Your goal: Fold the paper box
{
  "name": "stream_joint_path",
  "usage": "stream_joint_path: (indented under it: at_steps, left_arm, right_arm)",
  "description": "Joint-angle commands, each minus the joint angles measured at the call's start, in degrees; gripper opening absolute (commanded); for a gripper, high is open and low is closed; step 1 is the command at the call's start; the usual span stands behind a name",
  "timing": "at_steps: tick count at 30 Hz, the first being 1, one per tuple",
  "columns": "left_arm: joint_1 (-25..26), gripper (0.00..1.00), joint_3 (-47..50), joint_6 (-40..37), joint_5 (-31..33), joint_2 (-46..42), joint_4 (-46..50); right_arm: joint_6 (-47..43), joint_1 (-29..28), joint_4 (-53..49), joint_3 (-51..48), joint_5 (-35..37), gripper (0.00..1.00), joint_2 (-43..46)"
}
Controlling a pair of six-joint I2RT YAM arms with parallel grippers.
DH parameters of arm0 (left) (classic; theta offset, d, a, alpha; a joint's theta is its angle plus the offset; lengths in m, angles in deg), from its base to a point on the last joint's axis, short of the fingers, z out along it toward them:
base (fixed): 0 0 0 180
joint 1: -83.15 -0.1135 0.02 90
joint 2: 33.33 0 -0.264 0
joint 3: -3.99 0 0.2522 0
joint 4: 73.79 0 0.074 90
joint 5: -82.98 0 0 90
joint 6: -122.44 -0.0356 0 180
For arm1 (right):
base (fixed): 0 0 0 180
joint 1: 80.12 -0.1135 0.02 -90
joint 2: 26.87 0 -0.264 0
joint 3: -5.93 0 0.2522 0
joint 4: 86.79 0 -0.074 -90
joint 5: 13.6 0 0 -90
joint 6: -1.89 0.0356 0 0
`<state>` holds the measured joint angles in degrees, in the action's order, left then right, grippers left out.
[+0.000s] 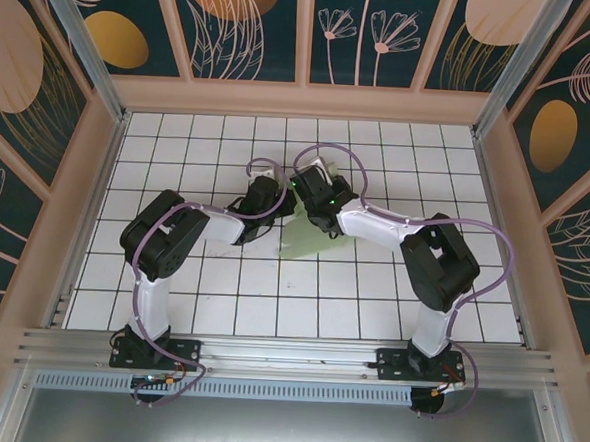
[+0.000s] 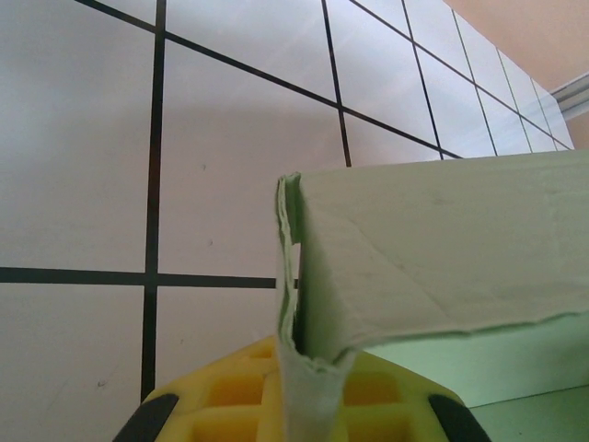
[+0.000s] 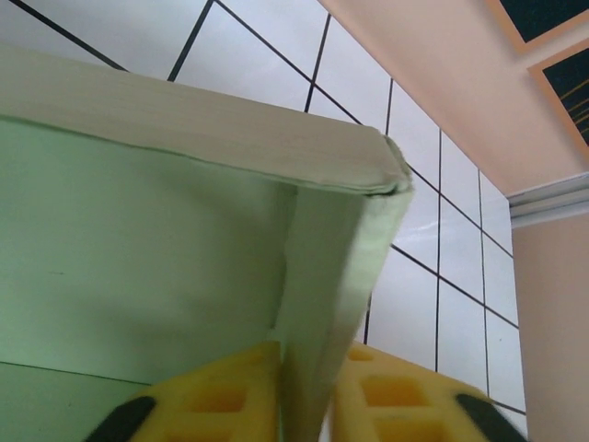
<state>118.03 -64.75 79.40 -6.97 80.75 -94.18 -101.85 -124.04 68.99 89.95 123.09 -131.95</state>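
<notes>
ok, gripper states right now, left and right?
left gripper: closed, pinching a folded edge of the paper box.
right gripper: closed on a wall of the paper box.

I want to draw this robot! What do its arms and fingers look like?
Both arms are white with chunky black joints. Purple cables loop along them. A green light glows on the right one. The fingers are yellow grids with black edges.

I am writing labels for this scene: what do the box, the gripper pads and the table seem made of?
The box: thin pale green card, matte; its cut edges look fibrous and creased. The pads: yellow, probably rubber or plastic, moulded with square pockets. The table: white, smooth, faintly glossy, with black grid lines; laminate or tile, unclear.
</notes>
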Motion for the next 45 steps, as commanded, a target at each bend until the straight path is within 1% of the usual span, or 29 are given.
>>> stream_joint_path:
  at_steps: [1, 2, 3, 8, 9, 10, 11, 15, 16, 18, 20, 27, 28, 30, 32, 33, 34, 36, 40, 42, 45]
  left_arm:
    - [0.8, 0.00, -2.2, 0.1, -3.4, -1.2, -4.9]
    - [0.8, 0.00, -2.2, 0.1, -3.4, -1.1, -5.0]
    - [0.8, 0.00, -2.2, 0.2, -3.4, -1.2, -5.0]
    - [0.8, 0.00, -2.4, 0.2, -3.4, -1.1, -4.7]
    - [0.8, 0.00, -2.5, 0.2, -3.4, -1.1, -4.6]
    - [0.7, 0.00, -2.5, 0.2, -3.4, -1.1, -4.6]
    - [0.7, 0.00, -2.5, 0.2, -3.4, -1.1, -4.6]
    - [0.7, 0.00, -2.4, 0.2, -3.4, -1.0, -4.6]
    - [0.7, 0.00, -2.4, 0.2, -3.3, -1.0, -4.6]
    - [0.8, 0.00, -2.4, 0.2, -3.3, -1.0, -4.6]
    - [0.7, 0.00, -2.4, 0.3, -3.3, -1.0, -4.6]
    - [0.7, 0.00, -2.4, 0.6, -3.3, -0.8, -4.6]
    - [0.7, 0.00, -2.4, 0.6, -3.2, -0.8, -4.6]
    - [0.7, 0.00, -2.4, 0.7, -3.2, -0.7, -4.5]
    - [0.7, 0.00, -2.5, 0.7, -3.1, -0.7, -4.3]
    - [0.7, 0.00, -2.5, 0.8, -2.9, -0.7, -4.2]
    - [0.6, 0.00, -2.6, 0.8, -2.8, -0.8, -4.0]
    - [0.7, 0.00, -2.6, 0.6, -2.5, -0.9, -3.4]
    - [0.7, 0.00, -2.8, 0.4, -1.5, -1.1, -1.8]
    - [0.7, 0.00, -2.8, 0.3, -1.2, -1.3, -1.4]
    - [0.7, 0.00, -3.1, 0.0, -1.0, -1.5, -0.4]
  right_arm:
    - [-0.2, -0.4, 0.7, 0.4, -0.6, 0.13, -2.4]
    - [-0.4, -0.4, 0.8, 0.4, -0.4, 0.10, -2.6]
    - [-0.5, -0.4, 1.0, 0.3, 0.0, 0.00, -2.7]
    - [-0.4, -0.4, 2.6, -0.3, 1.2, 0.00, -2.8]
    - [-0.4, -0.3, 2.7, -0.3, 1.0, 0.08, -2.9]
    - [-0.4, -0.3, 2.9, -0.4, 0.8, 0.22, -3.1]
    - [-0.4, -0.3, 2.8, -0.5, 0.6, 0.26, -3.2]
    - [0.0, 0.0, 3.0, -1.1, 0.2, 0.27, -3.8]
    - [-0.1, 0.0, 3.1, -1.2, 0.2, 0.26, -3.9]
    - [-0.1, 0.0, 3.4, -1.4, 0.4, 0.18, -3.9]
    - [-0.1, -0.1, 3.5, -1.4, 0.8, 0.01, -3.9]
    - [-0.7, -0.1, 5.7, -2.5, 2.5, 0.00, -2.7]
    - [-0.6, -0.1, 6.1, -2.7, 2.4, 0.05, -2.2]
    - [0.3, -0.2, 6.7, -3.1, 0.3, 0.22, -1.0]
    - [1.8, -0.2, 7.1, -3.5, -3.5, 0.37, 1.1]
    - [2.4, -0.2, 7.5, -4.0, -6.1, 0.43, 2.6]
    - [2.9, -0.2, 8.3, -4.5, -8.0, 0.46, 4.0]
    - [3.8, 0.0, 9.6, -5.7, -13.0, 0.58, 6.9]
    - [5.7, 0.7, 9.7, -6.6, -19.5, 0.75, 11.2]
    - [6.0, 1.1, 9.8, -7.0, -20.7, 0.80, 12.7]
    - [6.9, 2.0, 9.9, -7.7, -21.8, 0.84, 14.9]
